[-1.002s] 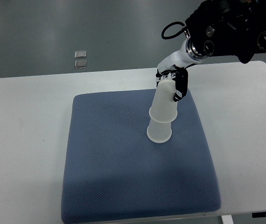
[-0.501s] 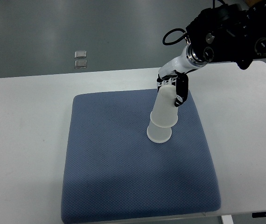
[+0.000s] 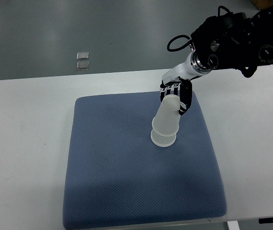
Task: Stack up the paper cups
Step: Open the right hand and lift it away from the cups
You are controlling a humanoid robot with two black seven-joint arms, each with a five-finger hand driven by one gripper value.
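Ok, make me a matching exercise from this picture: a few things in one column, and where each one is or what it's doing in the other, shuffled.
Things:
1. upper paper cup
2. lower paper cup
3. blue mat
4. right hand

States or places:
A. lies flat on the white table
B. stands on the mat under another cup
C. grips a cup near its top
D. upside down, slid over another cup

Pairs: 1-D, 2-B, 3-A, 4-C
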